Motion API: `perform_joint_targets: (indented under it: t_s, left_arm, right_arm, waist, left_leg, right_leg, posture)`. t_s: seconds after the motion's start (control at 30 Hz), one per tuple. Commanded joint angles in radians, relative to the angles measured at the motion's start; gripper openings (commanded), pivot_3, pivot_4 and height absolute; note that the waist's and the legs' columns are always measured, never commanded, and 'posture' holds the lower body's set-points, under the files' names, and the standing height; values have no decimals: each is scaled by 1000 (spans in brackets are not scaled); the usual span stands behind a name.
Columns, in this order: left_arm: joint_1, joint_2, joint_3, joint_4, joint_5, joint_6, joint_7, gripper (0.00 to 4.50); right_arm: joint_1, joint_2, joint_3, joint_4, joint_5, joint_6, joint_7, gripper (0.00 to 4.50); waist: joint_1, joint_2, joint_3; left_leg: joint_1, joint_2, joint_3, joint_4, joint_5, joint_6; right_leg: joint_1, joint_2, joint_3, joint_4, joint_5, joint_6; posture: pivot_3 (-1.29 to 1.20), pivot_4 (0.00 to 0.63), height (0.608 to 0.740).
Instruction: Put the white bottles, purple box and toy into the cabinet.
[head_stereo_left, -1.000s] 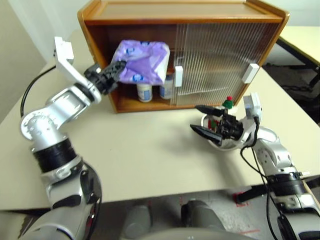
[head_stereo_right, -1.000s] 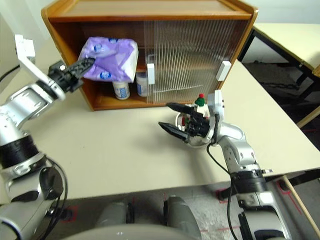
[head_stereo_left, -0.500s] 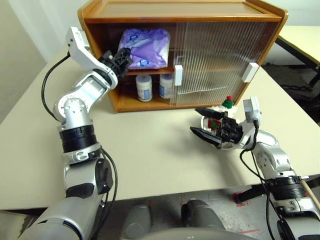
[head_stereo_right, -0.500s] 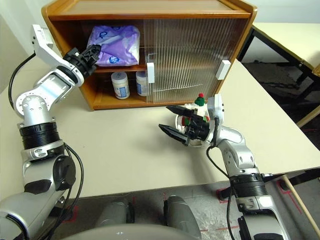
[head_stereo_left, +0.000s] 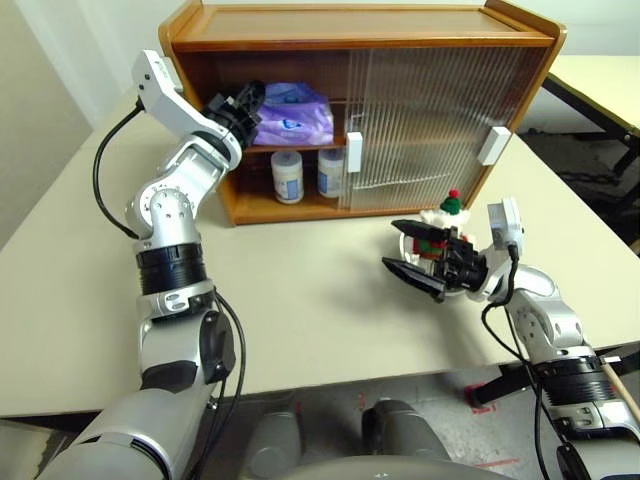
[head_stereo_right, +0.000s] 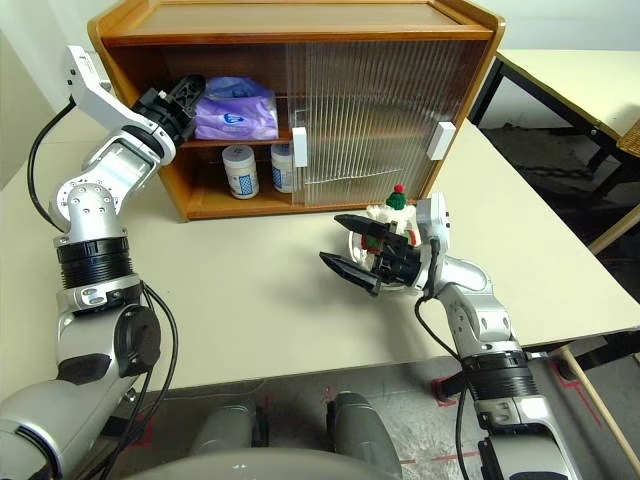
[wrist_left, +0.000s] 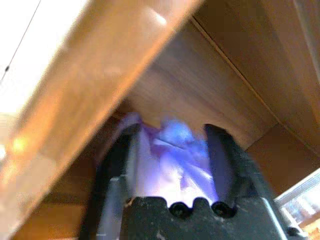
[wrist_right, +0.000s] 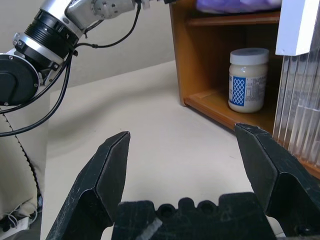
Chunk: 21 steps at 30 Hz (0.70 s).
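The purple box (head_stereo_left: 295, 115) lies flat on the upper shelf of the cabinet (head_stereo_left: 360, 30), in its open left half. My left gripper (head_stereo_left: 245, 105) reaches into that shelf at the box's left end. In the left wrist view the left gripper (wrist_left: 172, 155) is open, its fingers standing apart on either side of the purple wrapper. Two white bottles (head_stereo_left: 287, 176) (head_stereo_left: 331, 172) stand on the lower shelf. The toy (head_stereo_left: 445, 213) sits on the table in front of the cabinet's right half. Just in front of the toy, my right gripper (head_stereo_left: 410, 250) is open and holds nothing.
A ribbed translucent door (head_stereo_left: 430, 120) covers the cabinet's right half, and white handles (head_stereo_left: 354, 153) (head_stereo_left: 494, 146) stick out from the doors. A second table (head_stereo_left: 600, 75) stands at the far right. The near table edge runs just below my right arm.
My left gripper carried the purple box onto the upper shelf, where it now lies flat, and its fingers have opened. The right arm has stayed put.
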Motion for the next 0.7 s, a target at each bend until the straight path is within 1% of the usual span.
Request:
perform_joint_targets:
  t_s: [0.03,0.07,0.1,0.27,0.33,0.4,0.47,0.57,0.67,0.7]
  left_arm:
    - [-12,-12,0,21,16,-15,-5,3831]
    - [-10,-14,-1,16,17,-17,-6,4203]
    - [-7,-16,-2,10,15,-17,-7,4484]
    - [57,20,-22,-114,-8,39,-41,4484]
    - [95,45,-25,-181,-35,82,-63,4484]
    - [138,79,-40,-253,-63,112,-123,4484]
    - [188,124,-36,-322,-96,162,-150,4484]
    - [218,160,-21,-376,-136,196,-169,4484]
    - [218,180,2,-417,-168,132,-263,3934]
    - [227,197,-11,-432,-157,104,-322,3550]
  right_arm:
    - [-3,-7,-10,-5,-5,-8,1,4500]
    - [-3,-7,-10,-6,-5,-8,2,4500]
    - [-3,-7,-9,-6,-6,-7,2,4500]
    - [-4,-8,-7,-12,-6,-2,0,4500]
    - [-4,-7,-5,-14,-5,1,-2,4500]
    - [-2,-8,-5,-16,-4,3,-1,4500]
    - [-9,-7,0,-8,-7,4,4,4500]
    - [-18,-6,2,-2,-6,7,7,4500]
    - [-26,-6,3,2,-5,10,14,4500]
    - [-26,-7,3,4,-5,10,17,4500]
  waist:
    - [1,0,0]
    - [2,0,0]
    - [2,0,0]
    - [0,0,0]
    - [-1,0,0]
    - [-2,1,0]
    - [-1,1,0]
    - [1,1,1]
    - [4,1,1]
    - [4,1,1]
  left_leg:
    - [-1,0,0,0,0,0]
    - [-1,0,-1,0,-1,0]
    - [-1,0,-1,0,-1,0]
    - [-2,2,-2,-1,-4,0]
    - [-1,4,-1,-1,-4,0]
    - [-1,5,-1,-1,-4,-1]
    - [-1,6,-1,-1,-4,-1]
    - [-1,6,-1,-1,-4,-1]
    - [-1,6,-1,0,-4,0]
    - [-1,6,-1,0,-4,0]
  right_leg:
    - [0,0,0,-1,1,-1]
    - [0,0,0,-1,1,-1]
    - [0,0,-1,-1,1,-1]
    - [0,-1,-1,-1,1,-1]
    - [0,0,-1,-1,1,-1]
    - [0,0,-1,-1,1,-1]
    - [-1,1,-2,-1,1,-2]
    - [-1,0,-2,-1,1,-2]
    - [0,0,-2,-1,0,-1]
    - [0,0,-2,-1,0,-1]
  posture:
    - [108,0,740]
    - [108,0,740]
    - [109,0,740]
    - [107,0,740]
    - [107,0,740]
    - [116,0,740]
    - [121,0,740]
    - [133,0,740]
    - [140,0,740]
    - [142,0,740]
